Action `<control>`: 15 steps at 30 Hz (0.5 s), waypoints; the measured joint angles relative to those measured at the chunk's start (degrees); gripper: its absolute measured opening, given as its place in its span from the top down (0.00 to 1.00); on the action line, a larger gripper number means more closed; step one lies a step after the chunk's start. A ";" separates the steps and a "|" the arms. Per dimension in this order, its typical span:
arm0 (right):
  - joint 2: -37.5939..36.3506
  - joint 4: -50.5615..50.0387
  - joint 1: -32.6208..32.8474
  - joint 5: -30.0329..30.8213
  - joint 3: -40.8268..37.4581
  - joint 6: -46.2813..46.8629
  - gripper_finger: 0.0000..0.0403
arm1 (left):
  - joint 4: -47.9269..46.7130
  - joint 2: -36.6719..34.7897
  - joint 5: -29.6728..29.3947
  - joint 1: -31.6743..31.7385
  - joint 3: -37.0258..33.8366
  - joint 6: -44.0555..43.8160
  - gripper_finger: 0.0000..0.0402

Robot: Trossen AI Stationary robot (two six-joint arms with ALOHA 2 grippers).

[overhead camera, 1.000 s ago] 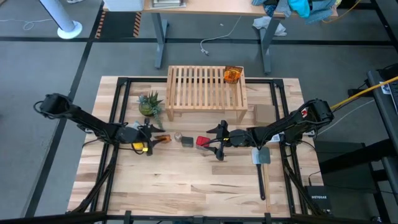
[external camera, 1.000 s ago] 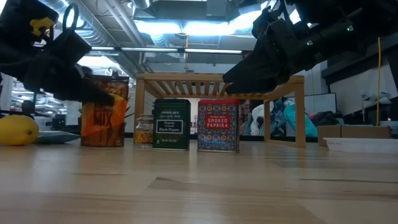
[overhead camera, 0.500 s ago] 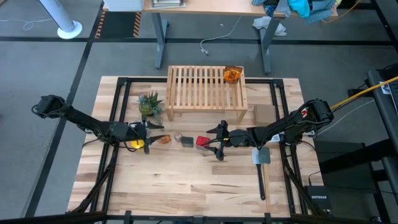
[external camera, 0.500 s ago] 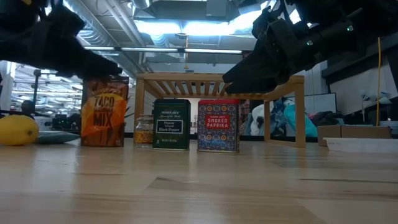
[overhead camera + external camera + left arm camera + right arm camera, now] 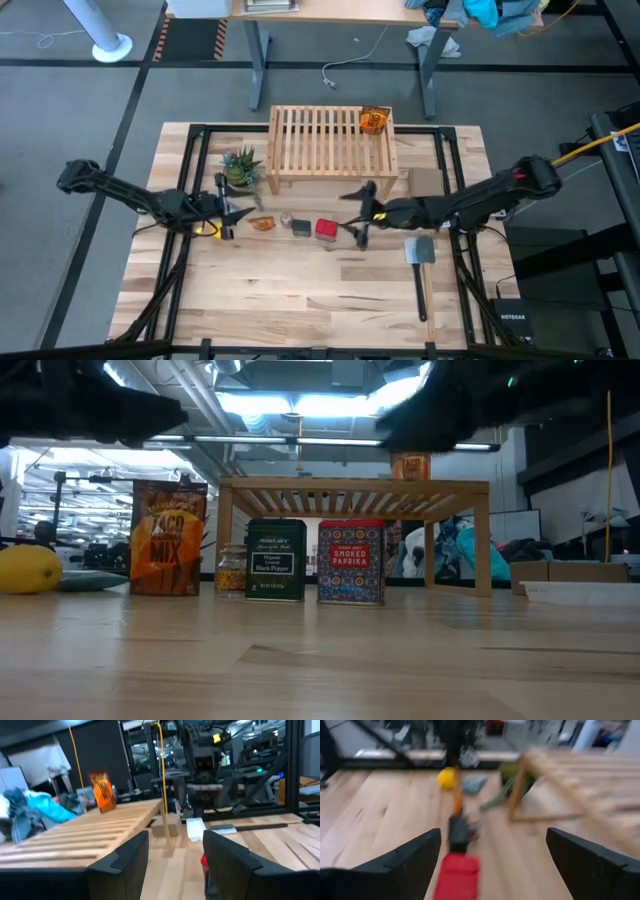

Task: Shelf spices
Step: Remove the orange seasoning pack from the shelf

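Note:
The light-wood shelf [image 5: 330, 148] stands at the table's far middle, with one orange packet [image 5: 374, 120] on its slatted top. In a row on the table before it stand the other orange packet [image 5: 167, 538], a tiny clear jar [image 5: 231, 569], a dark grey box [image 5: 275, 559] and a red tin [image 5: 351, 562]. My left gripper [image 5: 228, 207] is open and empty, left of the row and above the table. My right gripper [image 5: 360, 212] is open and empty, right of the red tin [image 5: 456, 877] and raised.
A small green plant [image 5: 241, 168] stands by the shelf's left leg. A yellow round toy [image 5: 28, 569] lies left of the row, under my left arm. A cardboard-coloured block [image 5: 425, 182] and a grey flat tool [image 5: 420, 250] lie on the right.
My left gripper has drawn back from the orange packet toward the table's left edge and risen; the packet stays upright where it was. My right gripper has risen and moved a little toward the far right, away from the red tin.

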 joint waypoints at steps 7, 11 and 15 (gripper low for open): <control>-19.62 -10.74 0.00 12.95 0.02 -7.99 0.09 | -5.27 -3.30 -0.09 0.00 0.02 -0.58 0.55; -27.50 -12.77 0.00 22.22 0.02 -12.94 0.09 | -8.16 -3.39 -0.12 0.00 0.02 -2.35 0.55; -32.42 -12.75 0.00 26.91 0.02 -15.88 0.09 | -9.57 -3.37 -0.12 0.00 0.00 -3.73 0.55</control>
